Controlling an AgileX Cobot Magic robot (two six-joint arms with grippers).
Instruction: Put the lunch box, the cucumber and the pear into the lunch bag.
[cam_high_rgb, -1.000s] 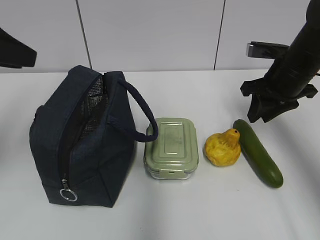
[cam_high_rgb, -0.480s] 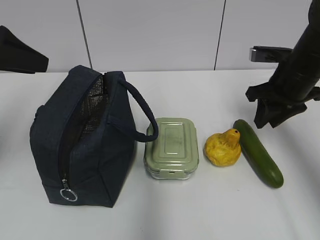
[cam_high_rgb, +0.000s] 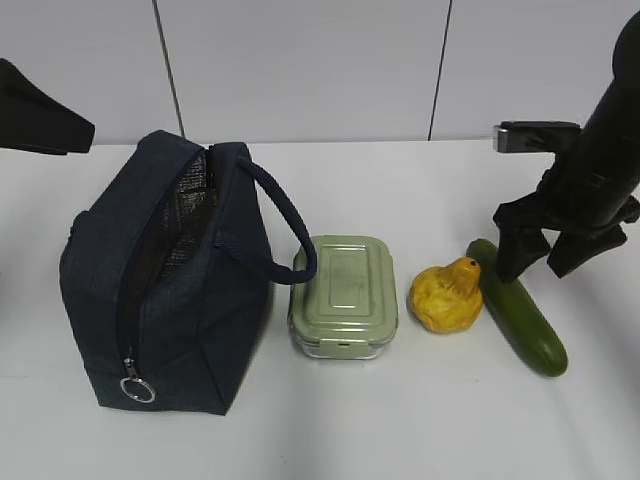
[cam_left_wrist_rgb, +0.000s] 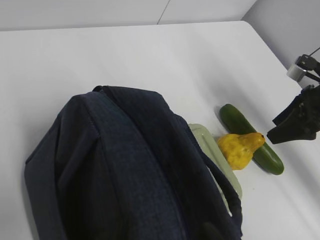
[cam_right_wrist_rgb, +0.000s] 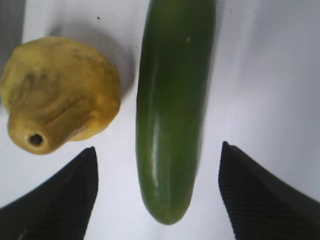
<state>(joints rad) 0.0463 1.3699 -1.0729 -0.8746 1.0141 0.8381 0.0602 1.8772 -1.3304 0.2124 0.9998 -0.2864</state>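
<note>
White tabletop (cam_high_rgb: 420, 430) fills the scene, with pale wall panels behind it. Nearest my exterior camera stands the lunch bag (cam_high_rgb: 170, 300), upright at the left, its zipper run open along the top so the dark inside shows, the ring pull hanging at the near lower end and one loop handle drooping onto the lunch box (cam_high_rgb: 343, 296), which sits closed just beside the bag. Next along comes the pear (cam_high_rgb: 445, 295), its neck pointing toward and about touching the cucumber (cam_high_rgb: 518, 308), which lies at a slant on the right. Over the cucumber's far end hovers the right gripper (cam_high_rgb: 535, 262), fingers spread wide; my right wrist camera shows one finger (cam_right_wrist_rgb: 55, 200) on the pear's side and the other on the bare side, with the cucumber's rounded tip between them and not yet touched. I judge the step in hand to be the grasp of the cucumber. To do it well I would descend straight, keep the pear-side finger out of the narrow gap near the fruit, and close across the width somewhat in from the tip (a grip at the very end will likely let a long, smooth body swing). Farthest off, the left gripper is partly in sight at the left edge of the exterior view, its wrist camera looking over the bag to the lunch box, the pear, the cucumber and the right gripper.
</note>
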